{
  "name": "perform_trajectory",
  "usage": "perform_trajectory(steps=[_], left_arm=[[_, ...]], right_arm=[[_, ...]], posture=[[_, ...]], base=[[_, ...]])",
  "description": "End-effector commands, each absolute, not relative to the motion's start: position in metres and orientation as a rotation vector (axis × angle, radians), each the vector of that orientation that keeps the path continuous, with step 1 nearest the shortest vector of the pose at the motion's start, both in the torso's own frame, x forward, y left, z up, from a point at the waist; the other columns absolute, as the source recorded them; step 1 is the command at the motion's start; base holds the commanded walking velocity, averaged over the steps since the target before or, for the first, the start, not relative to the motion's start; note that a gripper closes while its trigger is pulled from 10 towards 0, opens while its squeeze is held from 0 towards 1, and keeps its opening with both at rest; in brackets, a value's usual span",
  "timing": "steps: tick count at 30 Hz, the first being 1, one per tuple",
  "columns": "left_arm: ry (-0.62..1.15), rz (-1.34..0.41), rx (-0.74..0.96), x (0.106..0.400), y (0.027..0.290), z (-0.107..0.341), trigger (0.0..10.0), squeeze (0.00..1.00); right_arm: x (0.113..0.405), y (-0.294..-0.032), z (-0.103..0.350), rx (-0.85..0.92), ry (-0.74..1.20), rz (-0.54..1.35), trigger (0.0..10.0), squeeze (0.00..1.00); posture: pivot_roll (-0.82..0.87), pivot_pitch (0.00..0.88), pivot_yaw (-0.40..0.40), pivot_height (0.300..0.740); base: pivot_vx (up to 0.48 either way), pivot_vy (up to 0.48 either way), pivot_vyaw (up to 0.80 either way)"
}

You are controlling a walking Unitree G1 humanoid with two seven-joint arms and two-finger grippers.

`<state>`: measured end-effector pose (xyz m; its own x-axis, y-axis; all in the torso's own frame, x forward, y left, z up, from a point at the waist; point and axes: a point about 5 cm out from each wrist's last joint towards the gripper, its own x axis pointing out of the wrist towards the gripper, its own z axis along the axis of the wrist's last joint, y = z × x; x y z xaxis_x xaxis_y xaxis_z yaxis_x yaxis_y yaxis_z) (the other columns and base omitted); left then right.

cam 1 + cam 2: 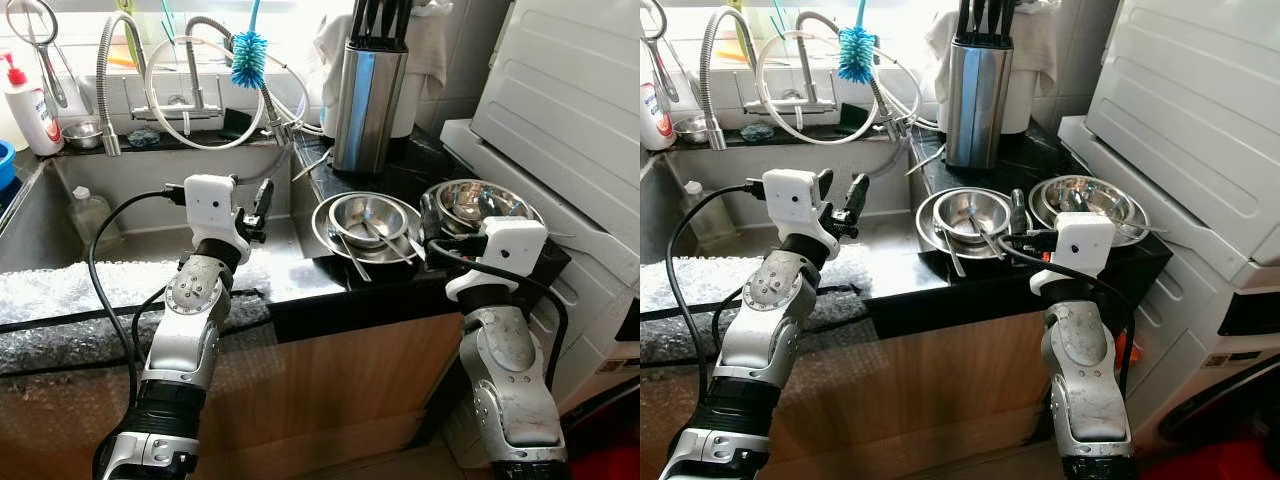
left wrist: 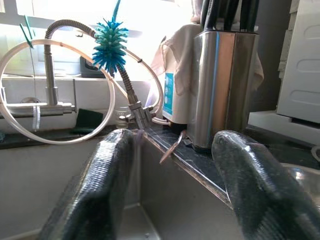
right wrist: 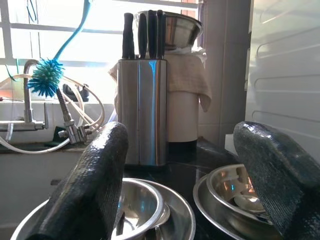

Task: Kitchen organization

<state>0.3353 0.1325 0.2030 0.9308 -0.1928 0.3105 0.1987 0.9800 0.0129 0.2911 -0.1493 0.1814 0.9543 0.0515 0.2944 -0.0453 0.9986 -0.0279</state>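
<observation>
On the black counter (image 1: pixel 300 275), a steel bowl (image 1: pixel 367 218) with spoons sits in a wider steel plate. A second stack of steel bowls (image 1: pixel 482 203) stands to its right. My left gripper (image 1: pixel 257 212) hovers open over the sink's right end, left of the bowls, with nothing between its fingers (image 2: pixel 95 190). At the counter's front, my right gripper (image 1: pixel 1020 230) is open too, pointing between the two stacks; its fingers (image 3: pixel 95 185) frame both. A steel knife block (image 1: pixel 368 95) stands behind the bowls.
The steel sink (image 1: pixel 130 185) has hose taps, a blue bottle brush (image 1: pixel 248 58) and a plastic bottle (image 1: pixel 88 212) in its basin. A soap bottle (image 1: pixel 30 110) stands far left. A white appliance (image 1: pixel 570 110) borders the right. Bubble wrap (image 1: pixel 60 300) covers the front edge.
</observation>
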Motion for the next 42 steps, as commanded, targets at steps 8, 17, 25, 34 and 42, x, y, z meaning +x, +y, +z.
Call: perform_trajectory(steps=[8, 17, 25, 34, 42], left_arm=[[-0.303, -0.146, 0.023, 0.340, 0.136, 0.201, 10.0, 1.00], [-0.306, -0.117, 0.024, 0.341, 0.141, 0.201, 10.0, 0.00], [-0.341, -0.107, 0.002, 0.339, 0.143, 0.206, 10.0, 0.00], [-0.374, -0.107, -0.011, 0.338, 0.143, 0.213, 10.0, 0.00], [-0.367, -0.113, -0.020, 0.338, 0.141, 0.210, 10.0, 0.00]], right_arm=[[0.289, -0.140, 0.190, -0.032, -0.316, 0.155, 10.0, 0.00], [0.287, -0.131, 0.185, -0.062, -0.283, 0.286, 10.0, 0.00], [0.278, -0.130, 0.196, -0.059, -0.319, 0.376, 10.0, 0.00], [0.264, -0.121, 0.217, -0.058, -0.363, 0.476, 10.0, 0.00], [0.251, -0.132, 0.207, -0.096, -0.310, 0.445, 10.0, 0.00]], posture=[[-0.11, 0.024, -0.059, 0.740], [-0.11, 0.031, -0.056, 0.740], [-0.11, 0.024, -0.055, 0.740], [-0.11, 0.016, -0.055, 0.740], [-0.12, 0.016, -0.055, 0.740]], base=[[0.000, 0.000, 0.00], [0.000, 0.000, 0.00], [0.000, 0.000, 0.00], [0.000, 0.000, 0.00], [0.000, 0.000, 0.00]])
